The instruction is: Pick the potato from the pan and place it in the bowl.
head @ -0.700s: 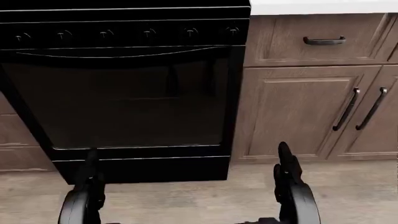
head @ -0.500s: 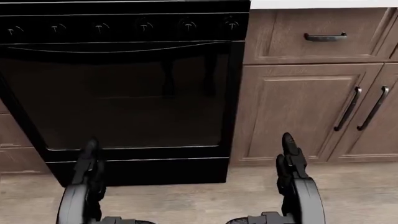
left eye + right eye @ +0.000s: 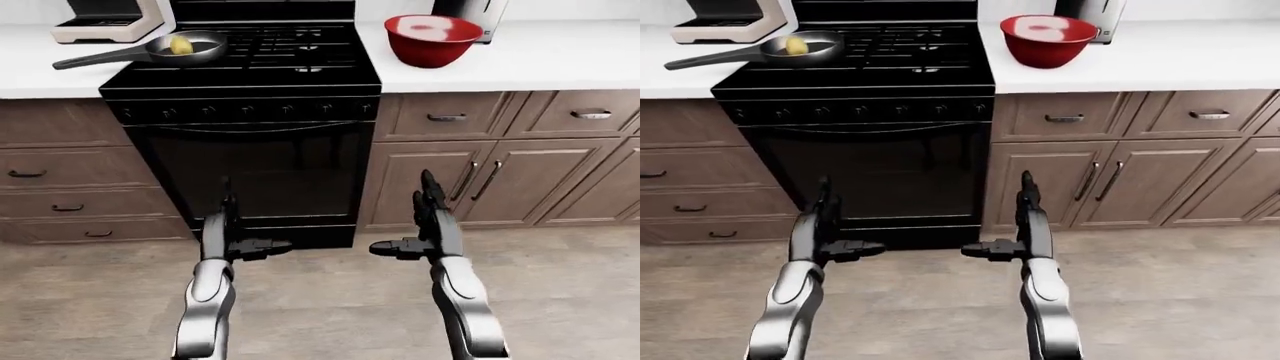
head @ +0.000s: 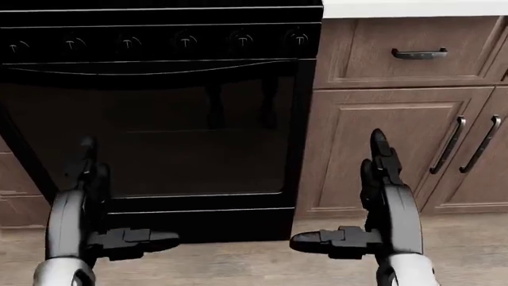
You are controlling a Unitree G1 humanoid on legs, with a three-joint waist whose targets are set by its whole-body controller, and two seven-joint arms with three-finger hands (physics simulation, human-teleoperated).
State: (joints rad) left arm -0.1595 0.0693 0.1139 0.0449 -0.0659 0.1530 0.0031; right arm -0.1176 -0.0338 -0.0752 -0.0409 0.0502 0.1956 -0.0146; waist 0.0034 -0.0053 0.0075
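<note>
**Left-eye view: potato sits in pan, both robot hands low and empty**

Left-eye view gives the best layout. Potato [image 3: 180,46] lies inside the pan [image 3: 205,49], which rests on the stove [image 3: 245,71] top at upper left, long dark handle pointing left over the white surface [image 3: 560,64]. Red bowl [image 3: 433,39] stands on that surface to the right of the stove, well apart from the pan. A pale appliance [image 3: 108,19] sits just beside the pan's handle end; a metallic one [image 3: 470,11] stands behind the bowl.

Left robot hand [image 3: 232,238] and right robot hand [image 3: 420,236] hang low, in line w/ the oven door, fingers spread, thumbs pointing inward, nothing held. Both well below the stove top, so reach not begun, by my read.

Handling, judged: potato prob. light-to-moderate, firm, small, rounded, yellowish, dull skin, so decent grip but it may roll in the curved pan. Best taken from above, fingers across its middle w/ thumb opposing. Pan rim is low, so approach from the top, not the side.

Materials: pan looks dark grey metal, shallow, smooth. Bowl glossy red outside, paler inside, deep w/ wide mouth: an easy target. Stove matte black w/ grates and a row of knobs. Cabinets [image 3: 470,180] brown wood grain w/ dark bar handles; floor [image 3: 320,300] plank-look.
</note>
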